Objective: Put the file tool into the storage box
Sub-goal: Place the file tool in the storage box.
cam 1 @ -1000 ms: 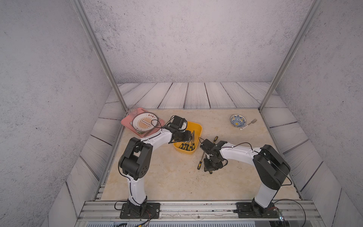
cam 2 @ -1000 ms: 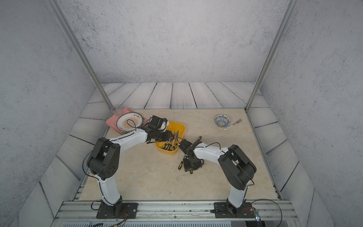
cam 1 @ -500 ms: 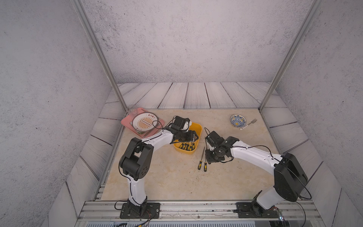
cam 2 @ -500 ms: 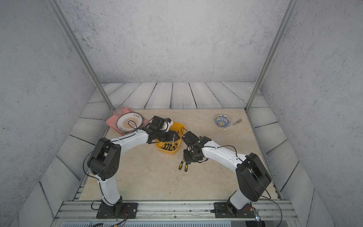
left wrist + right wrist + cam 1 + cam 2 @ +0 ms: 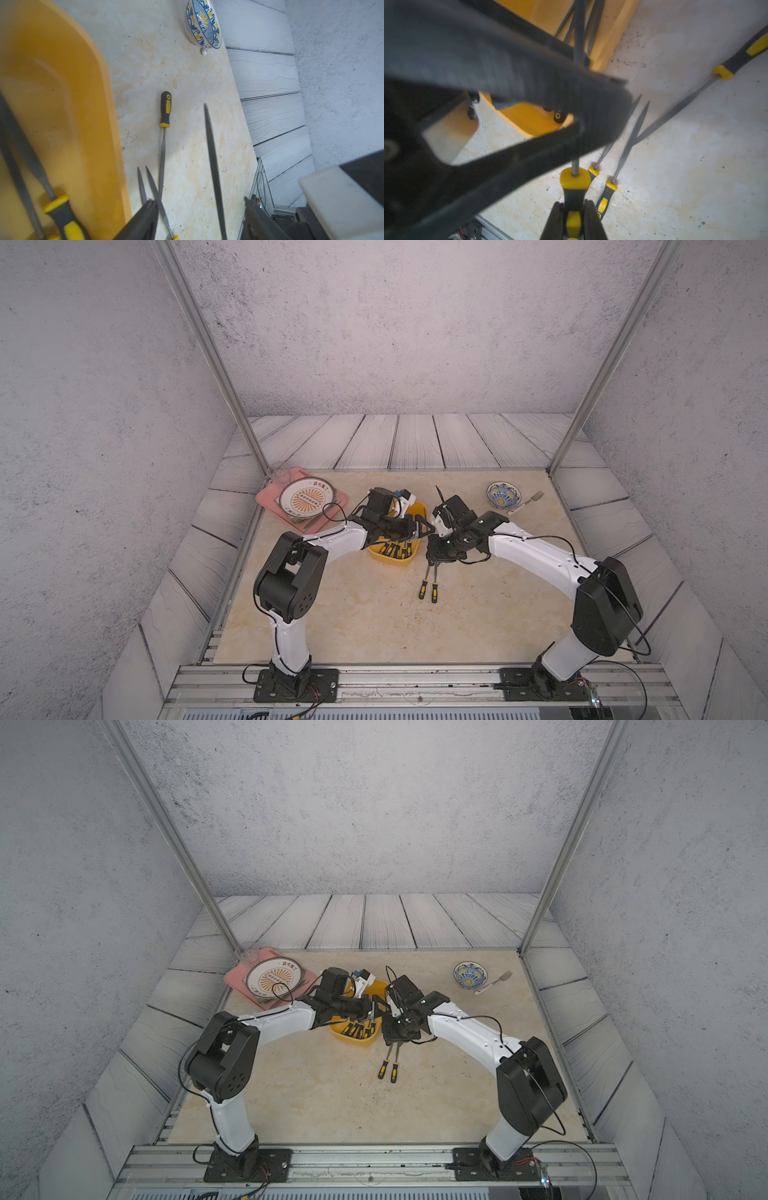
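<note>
**Grippers Close Together at the Yellow Box**

Both arms reach to mid-table, where the left gripper (image 5: 376, 1009) and right gripper (image 5: 392, 1033) stand close together over the right edge of the storage box (image 5: 351, 1040). Several files (image 5: 358, 1029) lie inside it. Two loose files (image 5: 382, 1068) lie side by side on the table (image 5: 332, 1094), just nearer.

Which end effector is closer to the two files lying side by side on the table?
Right. The right end effector, gripping another file, hangs over the two files; the left end effector is open beside the storage box.
</note>
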Controlling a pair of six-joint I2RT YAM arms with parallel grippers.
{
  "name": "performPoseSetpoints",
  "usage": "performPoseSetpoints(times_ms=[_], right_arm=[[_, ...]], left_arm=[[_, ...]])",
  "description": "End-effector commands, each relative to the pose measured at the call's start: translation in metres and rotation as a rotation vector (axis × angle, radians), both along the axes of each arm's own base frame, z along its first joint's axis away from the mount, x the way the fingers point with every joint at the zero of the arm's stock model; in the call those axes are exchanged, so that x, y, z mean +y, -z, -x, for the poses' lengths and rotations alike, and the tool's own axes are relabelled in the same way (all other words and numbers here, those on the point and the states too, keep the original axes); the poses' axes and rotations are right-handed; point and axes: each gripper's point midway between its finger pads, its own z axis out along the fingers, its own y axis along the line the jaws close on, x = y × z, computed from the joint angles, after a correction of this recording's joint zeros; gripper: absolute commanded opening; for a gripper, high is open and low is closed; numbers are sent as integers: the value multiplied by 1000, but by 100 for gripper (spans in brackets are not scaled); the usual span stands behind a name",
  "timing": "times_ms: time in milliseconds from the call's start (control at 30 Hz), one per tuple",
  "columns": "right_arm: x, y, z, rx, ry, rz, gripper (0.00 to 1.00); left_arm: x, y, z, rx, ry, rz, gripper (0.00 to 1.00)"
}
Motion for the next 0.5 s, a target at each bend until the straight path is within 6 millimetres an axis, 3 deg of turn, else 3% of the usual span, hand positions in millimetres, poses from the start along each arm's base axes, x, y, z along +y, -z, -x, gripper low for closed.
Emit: performPoseSetpoints(times_ms=[0, 200, 300, 400, 467], right_arm=[[6, -9, -6, -14, -25, -13, 2], [6, -18, -21, -38, -12, -7, 3], [3, -20, -27, -46, -1, -6, 6], [1, -26, -31, -65, 18, -4, 25], [-3, -28, -31, -78, 34, -1, 32]], left_arm=[[-8, -3, 3, 25, 32, 63, 62], [-16, -6, 4, 77, 66, 138, 11], [-14, -3, 1, 82, 50, 139, 2], [-2, 0, -8, 64, 0, 101, 0], [12, 2, -18, 54, -53, 69, 0]])
